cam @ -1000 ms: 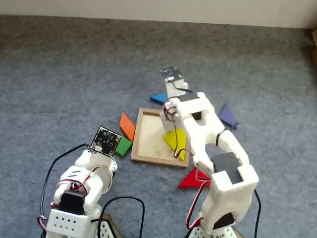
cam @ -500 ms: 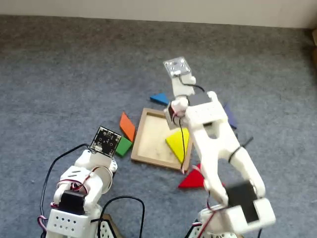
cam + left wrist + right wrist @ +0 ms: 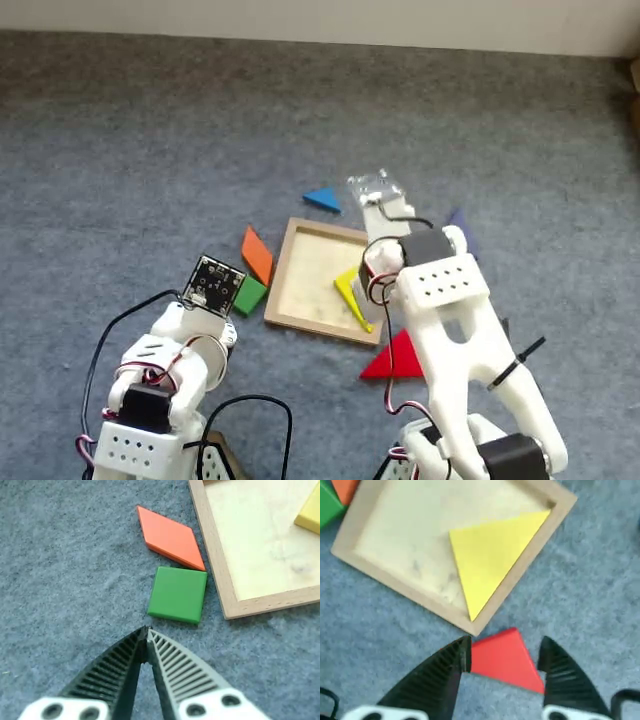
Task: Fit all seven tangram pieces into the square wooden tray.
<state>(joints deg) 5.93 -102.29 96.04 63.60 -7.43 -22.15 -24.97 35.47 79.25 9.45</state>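
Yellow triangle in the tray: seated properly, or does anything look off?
The yellow triangle looks properly seated: its long edge runs along the inner side of the wooden tray's rim, and it lies flat inside. Nothing stands out.

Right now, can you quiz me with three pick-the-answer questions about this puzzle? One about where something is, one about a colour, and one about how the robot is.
1. Where is the green square?
A. Inside the tray
B. On the carpet beside the tray
C. Held up by an arm

2. What colour is the one piece in the tray?
A. Blue
B. Orange
C. Yellow

3. How is the right end effector?
A. Open
B. Shut on the green square
C. Shut on the tray

Answers:
1 B: the left wrist view shows it flat on the carpet, just outside the wooden rim.
2 C: a yellow triangle is the piece in the tray.
3 A: its jaws stand apart, above the red triangle.
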